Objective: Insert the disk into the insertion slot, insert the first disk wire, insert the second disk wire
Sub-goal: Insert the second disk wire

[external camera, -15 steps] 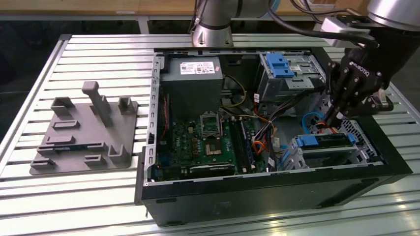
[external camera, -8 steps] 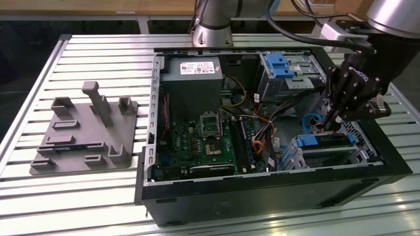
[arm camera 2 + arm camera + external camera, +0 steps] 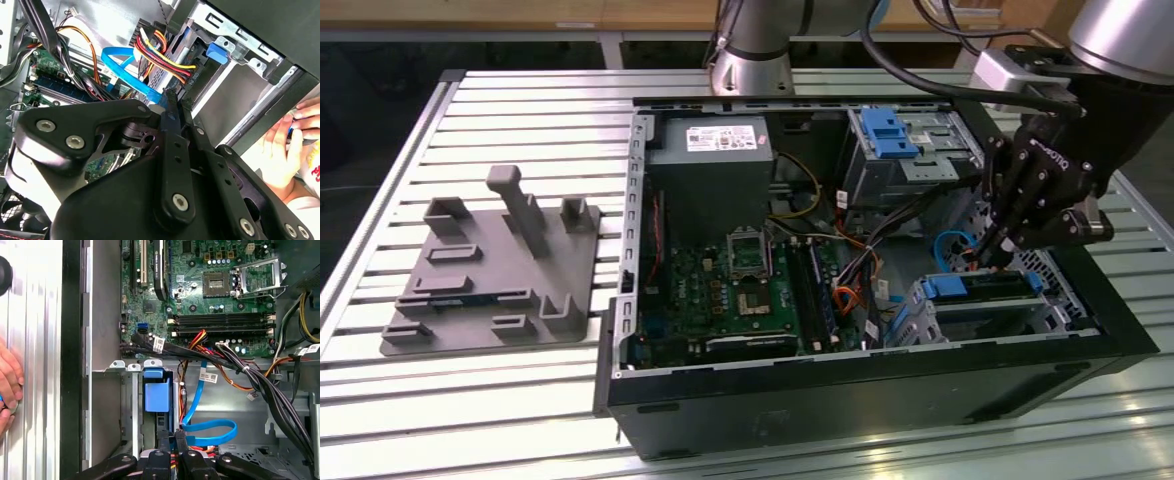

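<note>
- Step in hand, as I read it: the first wire. The disk [image 3: 978,287] sits inside the slot [image 3: 987,318], at about 4 o'clock in the case [image 3: 854,395] in the exterior view, blue carrier edge showing. So the disk part looks done.
- Your pincer [image 3: 991,252] hangs just off the slot's 12 o'clock edge. In both wrist views it's clenched, and it looks like it's pinching the end of the blue wire [image 3: 210,427]. That flat wire loops away from the tips [image 3: 173,97].
- In the first wrist view the pincer [image 3: 171,436] is just beside the carrier's blue tab [image 3: 156,396]. I can't see the disk's socket itself, so I can't tell whether the plug is touching it.
- My guess is this move needs the plug square to the socket and a straight push, without snagging the power wires [image 3: 167,55] packed in right beside it.
- Head count:
- one disk, one slot, one pincer, one arm
- one blue wire, one red/yellow/black power bundle
- two cages in all: the slot, plus a taller one with a blue clip [image 3: 886,133] at 1 o'clock in the case
- one grey fixture [image 3: 494,270] on the worktop [image 3: 520,95], at 9 o'clock from the case
- one person's two hands just outside the case wall. Heads up.
</note>
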Action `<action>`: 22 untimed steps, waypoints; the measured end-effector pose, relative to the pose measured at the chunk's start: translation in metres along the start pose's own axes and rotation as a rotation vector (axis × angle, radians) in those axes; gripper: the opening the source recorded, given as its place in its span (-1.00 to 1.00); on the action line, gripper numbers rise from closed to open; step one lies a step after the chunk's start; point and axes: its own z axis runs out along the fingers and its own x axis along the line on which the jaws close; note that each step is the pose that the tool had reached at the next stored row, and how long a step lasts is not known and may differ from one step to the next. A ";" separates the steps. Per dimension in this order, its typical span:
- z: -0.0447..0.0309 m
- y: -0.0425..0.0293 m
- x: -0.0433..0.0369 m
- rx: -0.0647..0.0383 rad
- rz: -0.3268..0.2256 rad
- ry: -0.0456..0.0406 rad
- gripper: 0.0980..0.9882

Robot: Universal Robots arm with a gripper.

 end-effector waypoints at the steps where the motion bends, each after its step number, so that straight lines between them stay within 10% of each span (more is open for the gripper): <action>1: 0.0000 -0.0007 0.0001 0.000 0.001 0.0001 -0.86; 22: 0.0023 -0.0048 0.0006 -0.003 0.021 -0.0010 -0.86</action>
